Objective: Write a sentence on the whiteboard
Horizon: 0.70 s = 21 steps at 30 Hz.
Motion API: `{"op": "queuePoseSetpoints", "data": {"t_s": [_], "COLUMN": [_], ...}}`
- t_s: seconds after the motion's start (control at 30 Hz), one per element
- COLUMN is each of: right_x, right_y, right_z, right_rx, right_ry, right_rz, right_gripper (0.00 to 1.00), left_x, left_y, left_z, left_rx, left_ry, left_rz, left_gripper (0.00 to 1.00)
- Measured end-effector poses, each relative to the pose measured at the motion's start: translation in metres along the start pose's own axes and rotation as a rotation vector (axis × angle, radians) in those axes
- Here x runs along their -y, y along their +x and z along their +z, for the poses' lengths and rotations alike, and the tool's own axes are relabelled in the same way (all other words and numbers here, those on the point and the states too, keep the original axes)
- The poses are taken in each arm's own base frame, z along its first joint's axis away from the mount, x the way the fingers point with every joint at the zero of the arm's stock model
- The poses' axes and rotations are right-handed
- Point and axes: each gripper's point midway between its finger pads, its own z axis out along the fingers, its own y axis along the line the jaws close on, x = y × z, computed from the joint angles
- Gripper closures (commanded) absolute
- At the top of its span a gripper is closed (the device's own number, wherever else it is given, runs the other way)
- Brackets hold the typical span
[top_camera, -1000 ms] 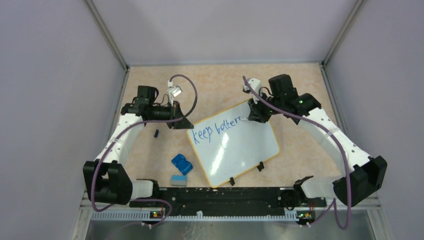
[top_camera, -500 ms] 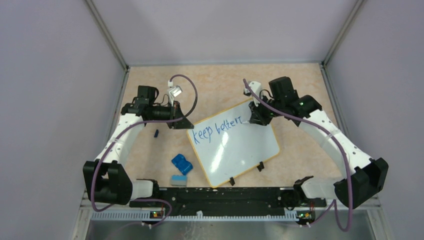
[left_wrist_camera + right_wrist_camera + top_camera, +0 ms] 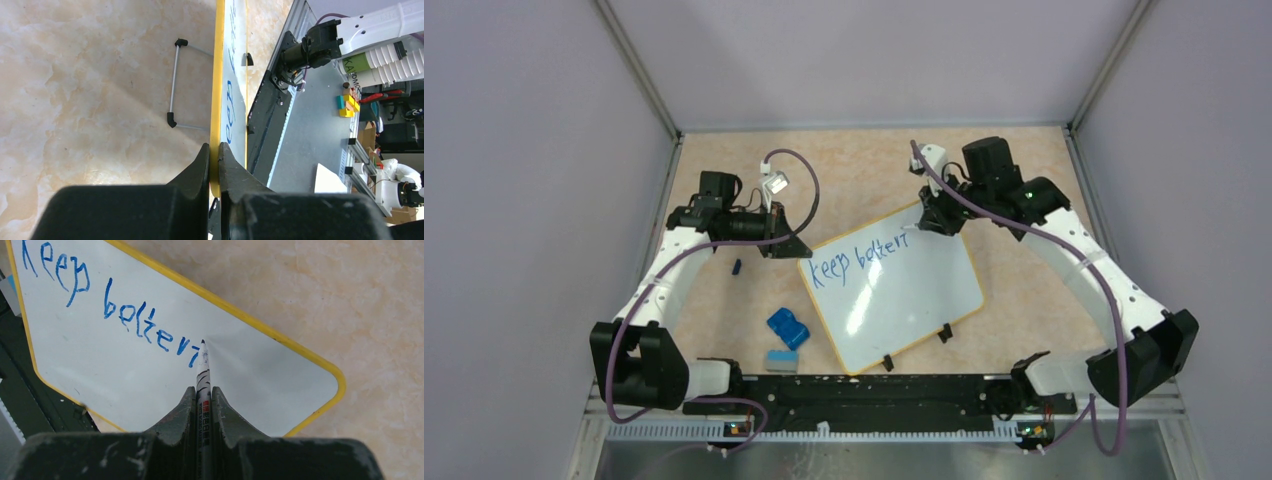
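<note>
Starting at the left: my left gripper (image 3: 214,150) is clenched on the yellow rim of the whiteboard (image 3: 904,300), pinching its far-left corner so it cannot slide. Just left of the board, on the table (image 3: 844,170), lie a small dark cap (image 3: 737,267), a blue eraser (image 3: 788,327) and a grey-blue block (image 3: 780,360), all apart from the board. The board itself sits mid-table, turned at an angle, with two black clips on its near edge. It is white and glossy, with rounded corners and a thin yellow border. The sentence (image 3: 125,310) runs along the far edge in blue: "keep", then a second word that reads roughly "betteri" – unfinished, by my judgement. Everything below that line is blank, so I reckon the task is under halfway, with the rest of this word and whatever follows left to do. On the right, my right gripper (image 3: 202,392) is clamped on the marker (image 3: 203,370), whose tip sits at the last blue stroke – I cannot tell whether it touches the surface.
</note>
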Motion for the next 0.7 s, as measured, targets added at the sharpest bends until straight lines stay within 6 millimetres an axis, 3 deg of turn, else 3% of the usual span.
{"op": "queuePoseSetpoints", "data": {"t_s": [0.7], "right_x": [0.0054], "right_y": [0.0101], "right_z": [0.0116], "right_rx": [-0.031], "right_ry": [0.006], "right_rz": [-0.008], "right_gripper": [1.0], "left_x": [-0.0017], "left_y": [0.0001], "left_z": [0.0001], "left_rx": [-0.001], "left_ry": [-0.009], "left_rz": [0.002], "left_gripper": [1.0]}}
